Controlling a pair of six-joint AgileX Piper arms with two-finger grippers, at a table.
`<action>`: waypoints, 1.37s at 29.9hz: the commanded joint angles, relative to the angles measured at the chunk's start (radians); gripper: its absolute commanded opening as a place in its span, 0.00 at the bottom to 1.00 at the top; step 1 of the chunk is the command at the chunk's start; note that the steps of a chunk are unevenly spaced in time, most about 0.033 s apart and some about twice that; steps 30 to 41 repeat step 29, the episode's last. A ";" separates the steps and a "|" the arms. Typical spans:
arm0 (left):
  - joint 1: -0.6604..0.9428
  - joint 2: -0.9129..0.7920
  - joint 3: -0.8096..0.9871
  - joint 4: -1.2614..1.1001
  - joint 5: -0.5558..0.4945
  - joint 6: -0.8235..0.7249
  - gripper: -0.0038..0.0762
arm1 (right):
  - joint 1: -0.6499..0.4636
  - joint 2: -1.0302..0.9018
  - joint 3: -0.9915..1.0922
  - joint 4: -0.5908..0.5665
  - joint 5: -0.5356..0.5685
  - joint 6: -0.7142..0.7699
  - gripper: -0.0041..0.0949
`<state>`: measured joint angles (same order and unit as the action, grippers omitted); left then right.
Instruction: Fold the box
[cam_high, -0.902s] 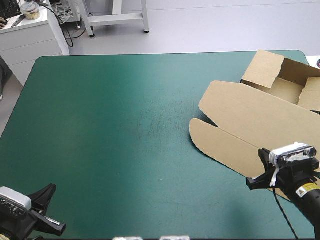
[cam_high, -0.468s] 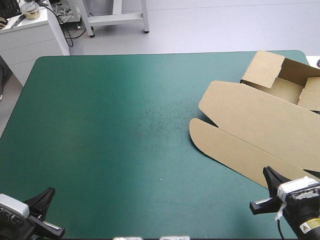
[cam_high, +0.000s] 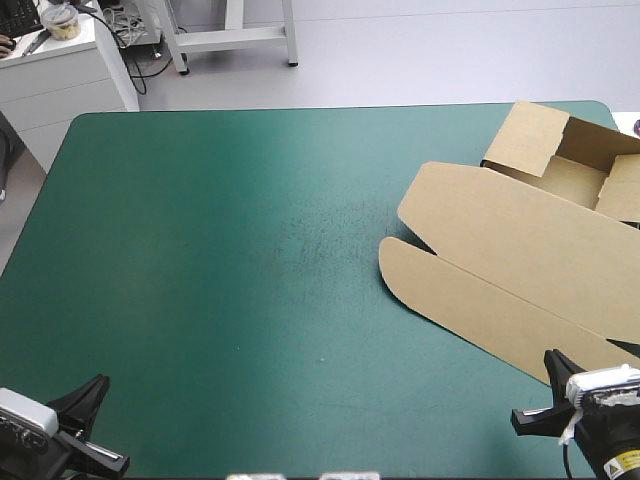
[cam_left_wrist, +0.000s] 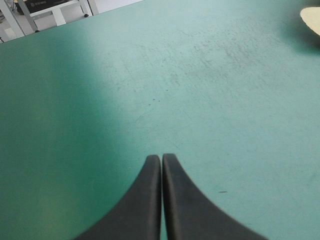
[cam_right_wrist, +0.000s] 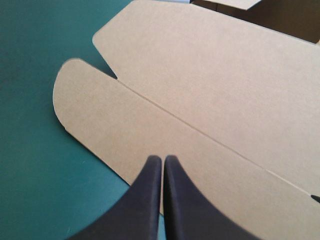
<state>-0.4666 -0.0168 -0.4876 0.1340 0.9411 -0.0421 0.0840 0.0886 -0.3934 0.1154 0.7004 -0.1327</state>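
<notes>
The brown box (cam_high: 520, 250) lies at the table's right side. Its tray (cam_high: 575, 175) has raised walls at the far right, and its lid is spread flat toward the near edge. My right gripper (cam_high: 548, 360) is shut and empty, its tip just at the near edge of the lid's rounded front flap (cam_right_wrist: 100, 115). The right wrist view shows that gripper (cam_right_wrist: 163, 159) pointing along the lid (cam_right_wrist: 215, 70) toward the fold line. My left gripper (cam_high: 98, 383) is well above the table at the near left corner, shut and empty (cam_left_wrist: 161, 157), far from the box. A corner of the box (cam_left_wrist: 312, 17) shows far ahead of it.
The teal-green cover (cam_high: 250, 250) is bare across the left and middle. The box's tray reaches the table's right edge. A white cabinet (cam_high: 60, 70) stands beyond the far left corner.
My right gripper has drawn back toward the near edge, off the lid's front flap. The left gripper has slipped slightly nearer the edge. The box has not moved.
</notes>
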 joint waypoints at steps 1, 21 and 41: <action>-0.003 -0.012 -0.019 0.008 -0.076 -0.010 0.04 | 0.003 0.014 -0.024 -0.004 -0.069 0.010 0.04; -0.003 -0.012 -0.019 -0.003 -0.079 -0.055 0.04 | 0.003 0.014 -0.024 -0.004 -0.069 0.005 0.04; -0.003 -0.012 -0.019 -0.003 -0.079 -0.055 0.04 | 0.003 0.014 -0.024 -0.004 -0.069 0.005 0.02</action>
